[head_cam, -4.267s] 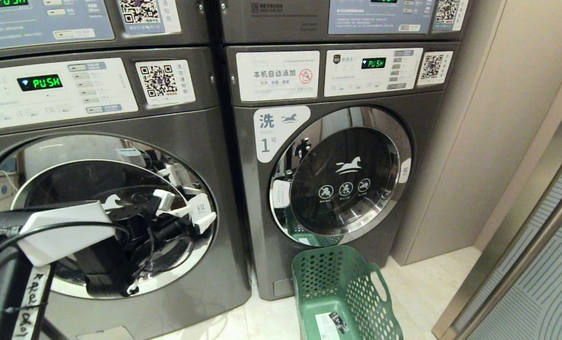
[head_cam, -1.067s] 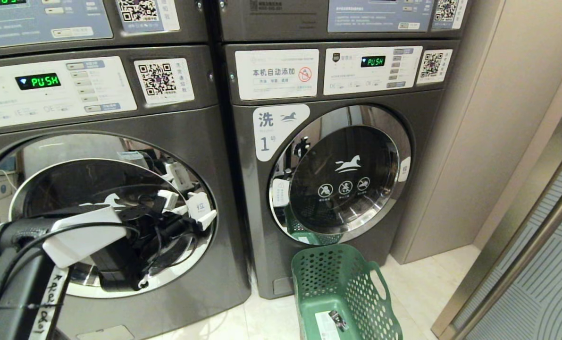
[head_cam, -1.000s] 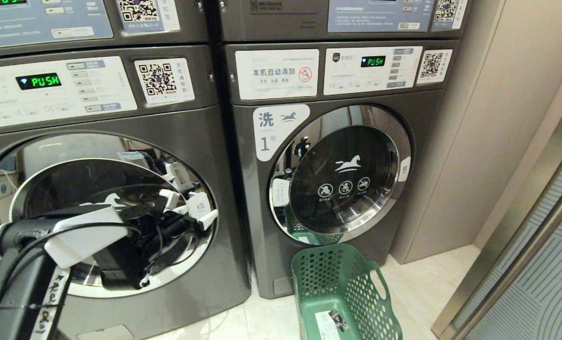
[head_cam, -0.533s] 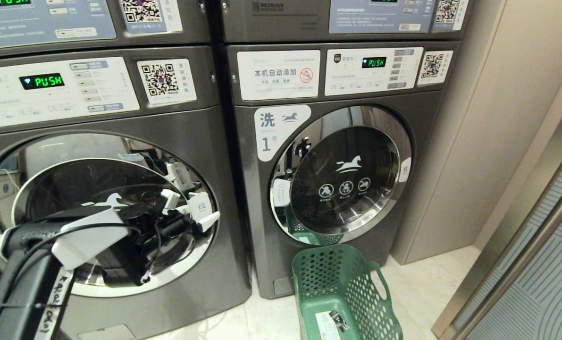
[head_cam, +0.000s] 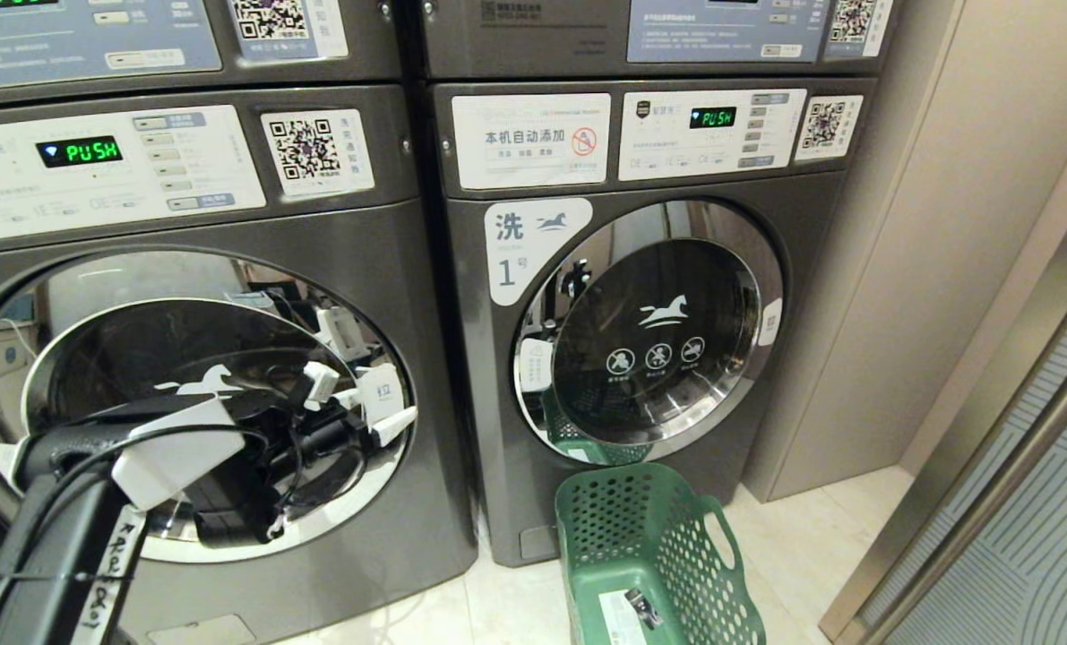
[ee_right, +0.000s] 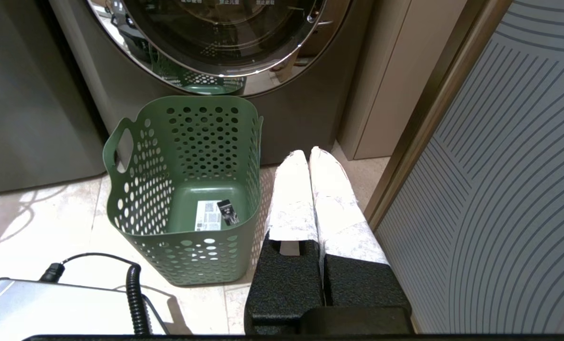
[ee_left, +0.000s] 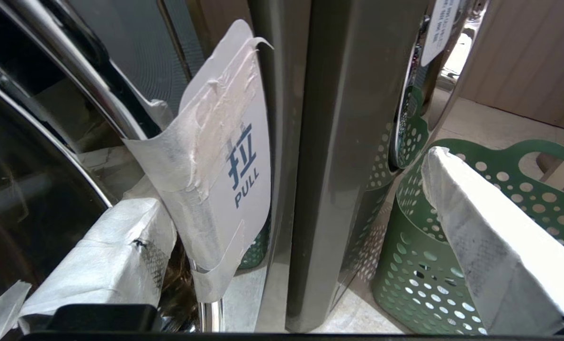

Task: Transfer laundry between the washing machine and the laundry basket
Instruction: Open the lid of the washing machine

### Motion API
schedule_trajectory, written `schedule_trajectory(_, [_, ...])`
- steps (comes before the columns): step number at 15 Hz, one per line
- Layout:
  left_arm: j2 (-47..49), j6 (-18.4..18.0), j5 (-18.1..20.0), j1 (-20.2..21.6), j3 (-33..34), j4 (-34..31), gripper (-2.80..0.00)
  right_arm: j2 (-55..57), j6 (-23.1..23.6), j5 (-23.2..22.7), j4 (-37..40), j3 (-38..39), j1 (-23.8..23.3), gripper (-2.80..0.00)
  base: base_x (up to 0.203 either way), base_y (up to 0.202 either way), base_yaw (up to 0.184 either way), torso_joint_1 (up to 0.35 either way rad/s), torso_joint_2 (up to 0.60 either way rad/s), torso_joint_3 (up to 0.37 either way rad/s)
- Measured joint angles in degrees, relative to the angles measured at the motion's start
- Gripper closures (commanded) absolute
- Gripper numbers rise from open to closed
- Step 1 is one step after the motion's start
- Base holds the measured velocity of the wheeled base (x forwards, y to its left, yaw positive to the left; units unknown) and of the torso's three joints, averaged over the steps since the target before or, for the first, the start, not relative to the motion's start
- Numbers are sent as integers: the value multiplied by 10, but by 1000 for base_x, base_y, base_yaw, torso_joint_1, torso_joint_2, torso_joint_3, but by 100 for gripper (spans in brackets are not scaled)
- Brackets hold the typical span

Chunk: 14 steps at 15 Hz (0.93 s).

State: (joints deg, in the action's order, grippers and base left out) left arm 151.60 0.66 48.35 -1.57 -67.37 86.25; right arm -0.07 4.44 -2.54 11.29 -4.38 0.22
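Observation:
The washing machine (head_cam: 390, 233) on the left is dark grey, and its round chrome-rimmed door (head_cam: 94, 349) is closed. My left gripper (head_cam: 358, 403) is open at the door's right rim. Its taped white fingers (ee_left: 120, 246) stand on either side of the white PULL tab (ee_left: 229, 170), one against the glass and one over the basket side. The green perforated laundry basket (head_cam: 649, 537) stands on the floor before the right-hand machine and holds only a paper label (ee_right: 208, 214). My right gripper (ee_right: 308, 154) is shut and hangs low beside the basket. The laundry is out of view.
A like machine marked 1 (head_cam: 533, 251) stands to the right, its door closed. More machines are stacked above. A beige wall panel (head_cam: 927, 224) and a metal-framed patterned panel (ee_right: 499, 166) close off the right side. A coiled cable (ee_right: 132, 289) lies on the floor tiles.
My left arm has edged a little to the right along the door and its wrist has turned slightly. The door stays closed and the basket has not moved.

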Motion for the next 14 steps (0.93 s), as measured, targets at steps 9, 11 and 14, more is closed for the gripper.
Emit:
schedule_trajectory(9, [9,2,74,-2,8,11,-280,0,0,0,0,0,0,0,0,0,0,0,0,0])
schedule_trajectory(11, [6,0,105,-2,24,12,-280,0,0,0,0,0,0,0,0,0,0,0,0,0])
schedule_trajectory(14, [-2,0,158,0,45,12,-280,0,0,0,0,0,0,0,0,0,0,0,0,0])
